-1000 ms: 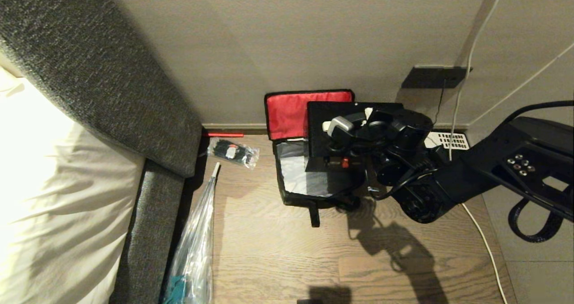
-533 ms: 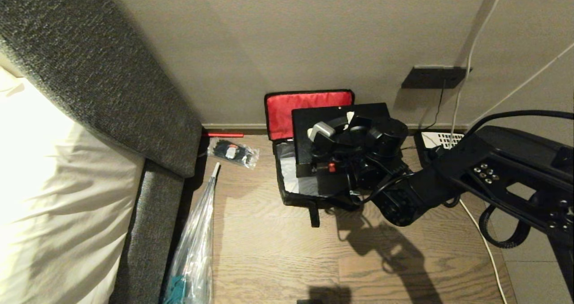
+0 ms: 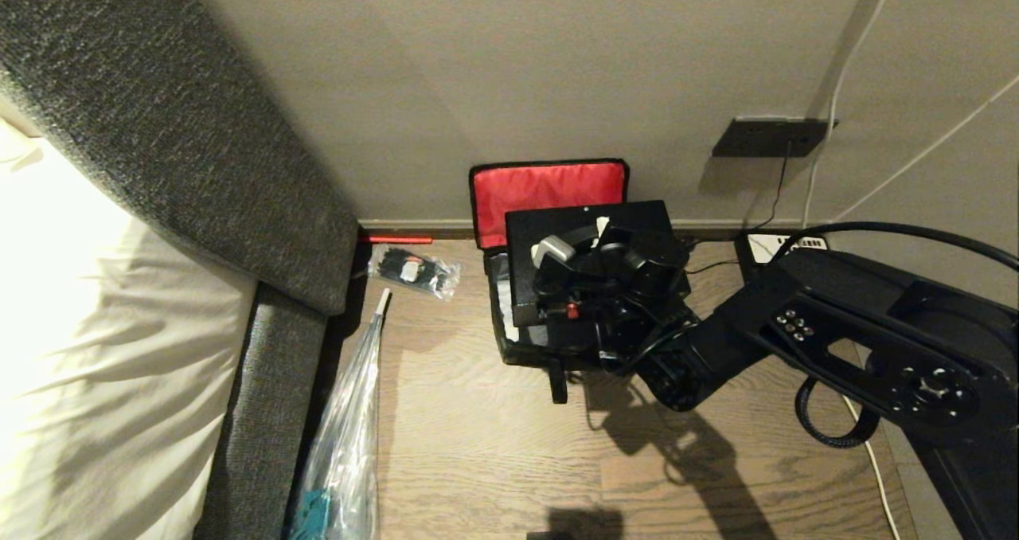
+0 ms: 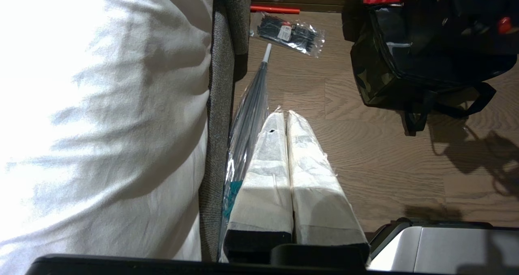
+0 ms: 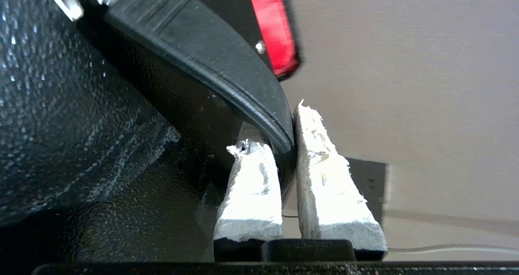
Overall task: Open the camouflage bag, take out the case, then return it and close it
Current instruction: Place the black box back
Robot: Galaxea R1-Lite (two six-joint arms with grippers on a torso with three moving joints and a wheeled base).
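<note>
The camouflage bag (image 3: 525,354) stands open on the wooden floor against the wall, its red-lined lid (image 3: 549,189) upright. The case (image 3: 527,233), flat and black, hangs over the bag's opening and hides most of the inside. My right gripper (image 3: 599,237) is shut on the case's curved black handle (image 5: 211,60), one white-padded finger on each side of it (image 5: 279,133). The bag (image 4: 377,80) also shows in the left wrist view. My left gripper (image 4: 284,117) is parked high beside the bed, shut and empty.
A bed with a white sheet and grey frame (image 3: 263,229) fills the left. A clear packet of black ties (image 3: 414,271) and a wrapped umbrella (image 3: 350,428) lie on the floor. A power strip (image 3: 784,245), white cables and a wall socket (image 3: 768,136) are on the right.
My right arm has carried the case to the left and lower, from beside the lid to over the bag's opening. The left arm has not moved.
</note>
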